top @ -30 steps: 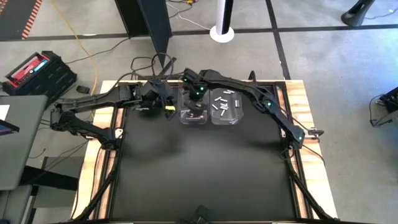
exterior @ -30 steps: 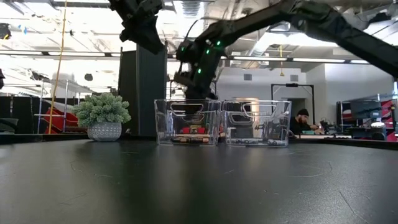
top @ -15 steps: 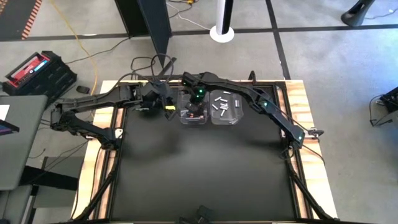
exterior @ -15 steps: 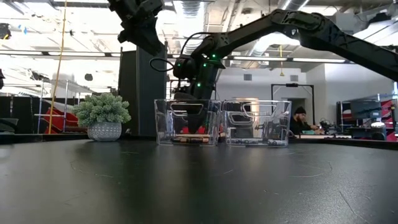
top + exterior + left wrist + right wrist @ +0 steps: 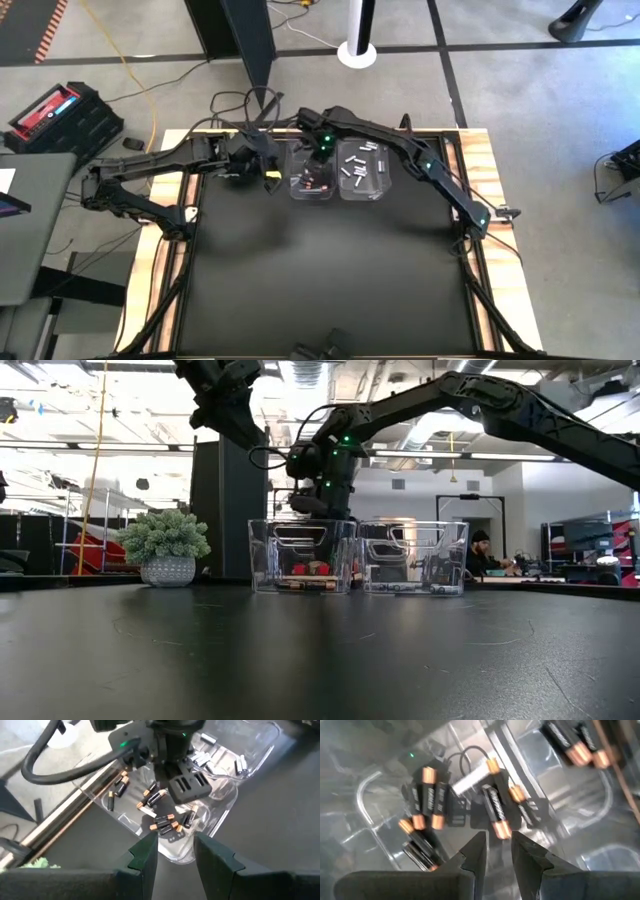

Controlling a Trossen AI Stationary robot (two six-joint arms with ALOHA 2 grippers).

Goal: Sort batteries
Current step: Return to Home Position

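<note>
Matte black tabletop [image 5: 330, 270]; clear plastic bins [image 5: 262, 555] of small cylindrical batteries [image 5: 165, 822] at its far edge. Right gripper [image 5: 497, 840] and left gripper [image 5: 176, 840] hover there, narrowly parted, empty. Open workshop beyond.

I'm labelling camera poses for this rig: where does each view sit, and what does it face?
High: overhead, straight down; table, left gripper, right gripper.
Low: table height, level; left bin, right bin, grippers above.
Left wrist: own fingers, facing left bin.
Right wrist: own fingers, over left bin.
Both wrist views share its dark batteries.
</note>
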